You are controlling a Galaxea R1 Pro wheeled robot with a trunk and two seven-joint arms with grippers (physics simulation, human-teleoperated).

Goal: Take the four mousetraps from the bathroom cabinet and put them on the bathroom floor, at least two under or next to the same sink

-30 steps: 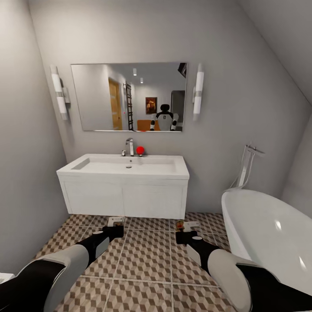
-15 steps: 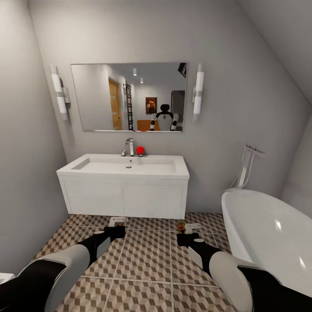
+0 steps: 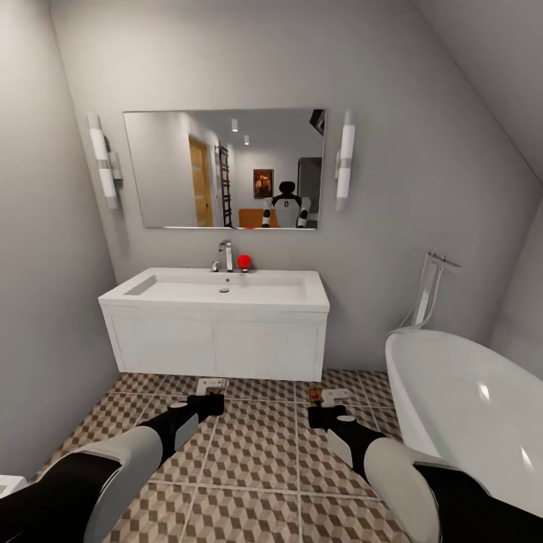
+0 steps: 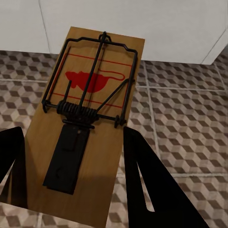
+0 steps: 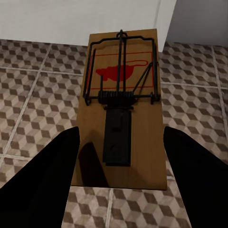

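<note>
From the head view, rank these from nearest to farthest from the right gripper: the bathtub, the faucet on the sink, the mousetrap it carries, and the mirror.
1. The mousetrap, between the right gripper's fingers.
2. The bathtub, on its right.
3. The faucet, ahead and to the left, at the back of the sink.
4. The mirror, on the wall above the sink.

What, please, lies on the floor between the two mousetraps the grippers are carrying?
In the head view, only bare patterned floor tiles separate the left mousetrap from the right mousetrap, just before the white vanity.
</note>
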